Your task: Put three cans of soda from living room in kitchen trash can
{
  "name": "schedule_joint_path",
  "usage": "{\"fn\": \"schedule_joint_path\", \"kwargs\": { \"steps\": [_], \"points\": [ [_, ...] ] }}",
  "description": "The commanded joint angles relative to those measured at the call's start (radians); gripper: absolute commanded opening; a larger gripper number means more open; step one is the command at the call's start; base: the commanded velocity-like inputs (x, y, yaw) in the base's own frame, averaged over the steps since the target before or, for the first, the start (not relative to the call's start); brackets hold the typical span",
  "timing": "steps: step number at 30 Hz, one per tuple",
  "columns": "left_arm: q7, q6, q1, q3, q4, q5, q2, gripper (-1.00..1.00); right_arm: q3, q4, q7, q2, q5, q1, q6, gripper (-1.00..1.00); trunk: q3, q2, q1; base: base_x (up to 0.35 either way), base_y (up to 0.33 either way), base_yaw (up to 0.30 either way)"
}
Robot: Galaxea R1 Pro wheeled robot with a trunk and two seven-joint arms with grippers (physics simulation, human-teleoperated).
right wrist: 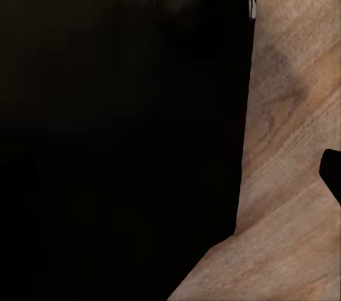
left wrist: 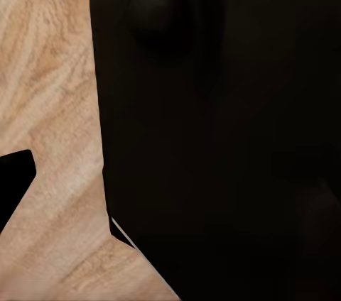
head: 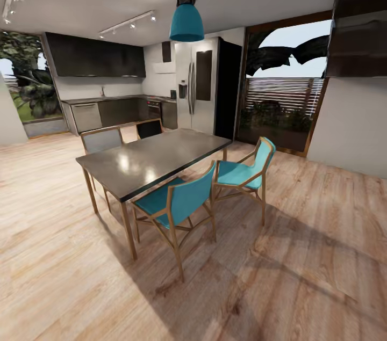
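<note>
Kitchen (head: 134,78), seen from the head camera: one grey dining table (head: 156,158) standing on the wood floor (head: 301,276), its top bare and glossy. Chairs around it, counted: four. Two are teal, the nearer teal chair (head: 174,201) at the table's long side and the farther teal chair (head: 244,172) just beside it toward the window; one grey chair (head: 102,139) and one dark chair (head: 149,128) stand on the far side. One teal pendant lamp (head: 186,21) hangs above the table. One steel double-door fridge (head: 196,86) stands against the back wall, with dark cabinets (head: 97,55) running to its left over a worktop. Two ceiling light tracks (head: 129,22). One large wood-framed window (head: 282,83) at right, with a slatted fence beyond it.

Left wrist camera: a large black body (left wrist: 220,130) (robot part, too dark to identify) over pale wood floor, with a black corner (left wrist: 14,180) at the frame edge. Right wrist camera: a like black mass (right wrist: 121,130) over the same planking.

Left tool and right tool: I cannot tell whether either is wide, narrow or holding anything. Soda cans and trash can: location cannot be told from these views.
</note>
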Motion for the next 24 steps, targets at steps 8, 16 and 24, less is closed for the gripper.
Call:
{"fn": "schedule_joint_path", "kwargs": {
  "steps": [8,16,24],
  "points": [
    [-0.003,-0.008,0.011,-0.002,-0.024,-0.001,-0.020,1.00,0.003,-0.006,0.000,-0.003,0.003,-0.016,0.008,1.00,0.000,0.000,0.000,0.000,0.000,0.000],
    [-0.003,-0.008,0.011,-0.002,-0.024,-0.001,-0.020,1.00,0.003,-0.006,0.000,-0.003,0.003,-0.016,0.008,1.00,0.000,0.000,0.000,0.000,0.000,0.000],
    [-0.004,-0.010,0.013,0.000,-0.030,-0.001,-0.022,1.00,0.003,-0.012,0.001,-0.006,0.003,-0.022,0.007,1.00,0.000,0.000,0.000,0.000,0.000,0.000]
  ]
}}
